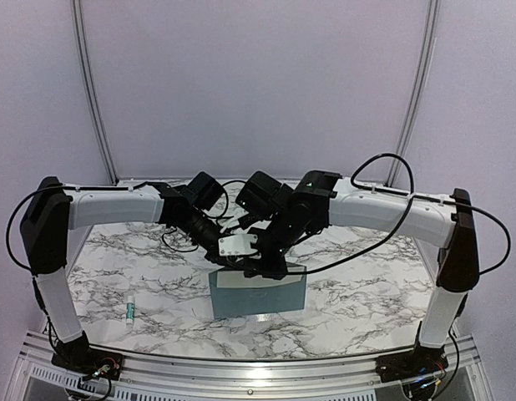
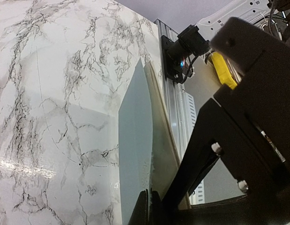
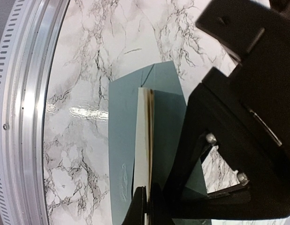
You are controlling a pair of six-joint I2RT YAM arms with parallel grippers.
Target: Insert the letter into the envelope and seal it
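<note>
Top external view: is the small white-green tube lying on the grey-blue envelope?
No. The small white-green tube lies on the marble table well left of the grey-blue envelope, apart from it.

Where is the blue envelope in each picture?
Top view: the envelope is at the centre, below the two hands.
Left wrist view: it is seen edge-on at the lower middle, held up.
Right wrist view: it fills the middle.
Shared landmark: the marble table.
</note>
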